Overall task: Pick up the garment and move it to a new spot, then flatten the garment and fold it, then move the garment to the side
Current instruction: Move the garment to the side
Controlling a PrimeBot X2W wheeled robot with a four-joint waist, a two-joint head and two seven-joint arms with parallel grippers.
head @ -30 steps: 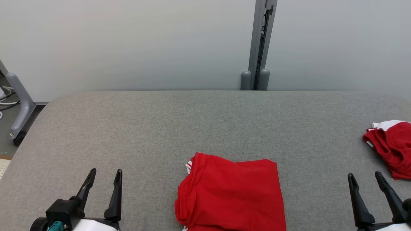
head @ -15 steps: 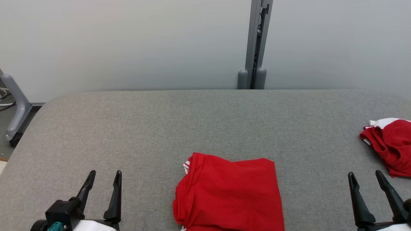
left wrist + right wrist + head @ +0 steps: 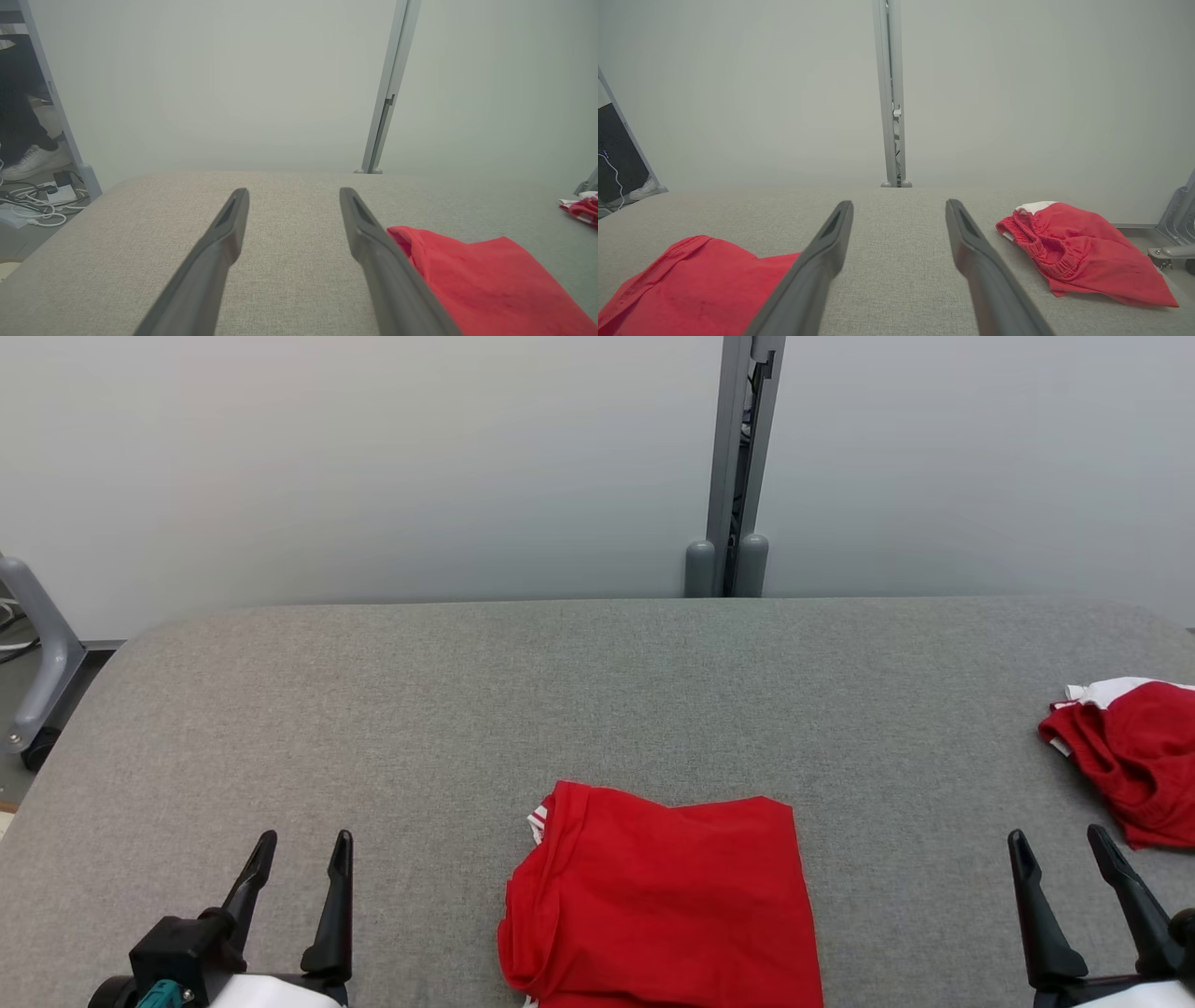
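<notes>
garment (image 3: 663, 896) lies on the worktop (image 3: 597, 691) between left tool (image 3: 307, 837) and right tool (image 3: 1055, 833), second garment (image 3: 1130, 756) at the right edge.

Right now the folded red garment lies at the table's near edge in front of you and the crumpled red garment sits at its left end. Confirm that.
Not quite: the crumpled red garment sits at the right end of the table, not the left, as the head view shows. The folded red garment does lie at the near edge in front of me.
</notes>
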